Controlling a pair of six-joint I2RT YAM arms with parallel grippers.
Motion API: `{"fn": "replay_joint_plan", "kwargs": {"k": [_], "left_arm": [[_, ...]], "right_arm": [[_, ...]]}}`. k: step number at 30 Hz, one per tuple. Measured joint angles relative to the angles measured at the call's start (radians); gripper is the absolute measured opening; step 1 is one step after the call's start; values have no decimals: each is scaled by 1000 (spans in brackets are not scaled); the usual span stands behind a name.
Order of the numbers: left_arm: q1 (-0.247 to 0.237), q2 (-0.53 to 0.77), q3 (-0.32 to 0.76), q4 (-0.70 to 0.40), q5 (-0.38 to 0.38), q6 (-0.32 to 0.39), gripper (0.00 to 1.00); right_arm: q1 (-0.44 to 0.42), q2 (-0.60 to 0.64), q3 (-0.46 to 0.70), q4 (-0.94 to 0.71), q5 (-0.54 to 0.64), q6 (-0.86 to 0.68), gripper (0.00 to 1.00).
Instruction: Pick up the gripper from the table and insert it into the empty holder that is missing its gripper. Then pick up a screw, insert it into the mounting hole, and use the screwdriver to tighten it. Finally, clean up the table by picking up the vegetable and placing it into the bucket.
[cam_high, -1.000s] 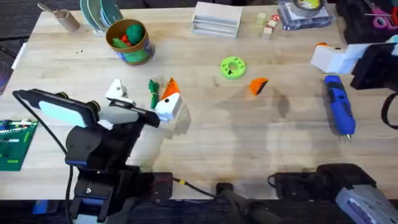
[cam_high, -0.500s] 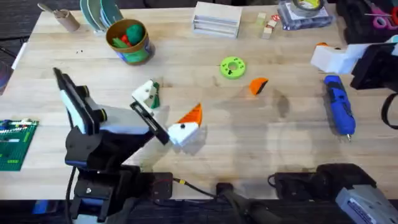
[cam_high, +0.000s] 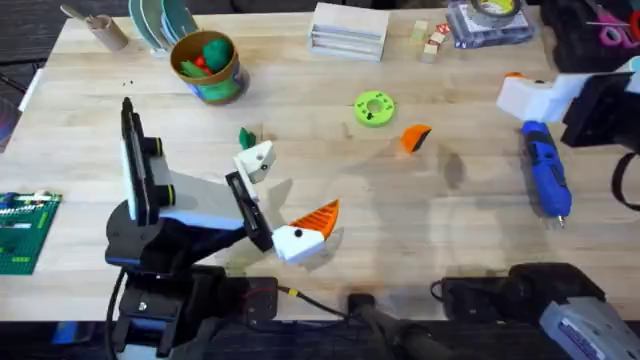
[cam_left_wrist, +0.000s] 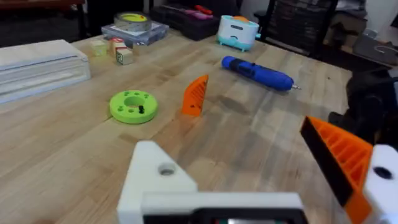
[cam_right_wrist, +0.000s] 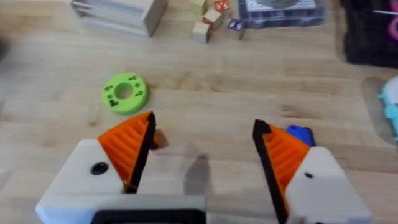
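Overhead has the orange gripper (cam_high: 415, 138) lying mid-desk just right of the green disc (cam_high: 375, 108), likely light, stiff, ribbed plastic best pinched across its flat sides, while the left pincer (cam_high: 282, 200) gapes wide, empty.

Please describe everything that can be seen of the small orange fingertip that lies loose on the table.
The gripper is a small orange wedge, plastic by its look, with a ribbed face seen from the left wrist. It stands on edge on the bare wooden table, beside the lime-green disc but apart from it. Nothing touches it except the table. The screwdriver lies farther toward the right arm's side.
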Motion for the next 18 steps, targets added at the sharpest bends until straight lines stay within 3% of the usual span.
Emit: {"fn": "replay_joint_plan", "kwargs": {"k": [5,10,13,18], "left_arm": [[0,0,0,0,9,4,992],[0,0,0,0,14,4,992],[0,0,0,0,16,4,993],[0,0,0,0,16,4,992]], "right_arm": [[12,48,0,-62,-92,-1,994],[83,161,0,-120,-128,-30,993],[168,300,0,-103,-140,-67,992],[190,480,0,-4,-148,-83,992]]}}
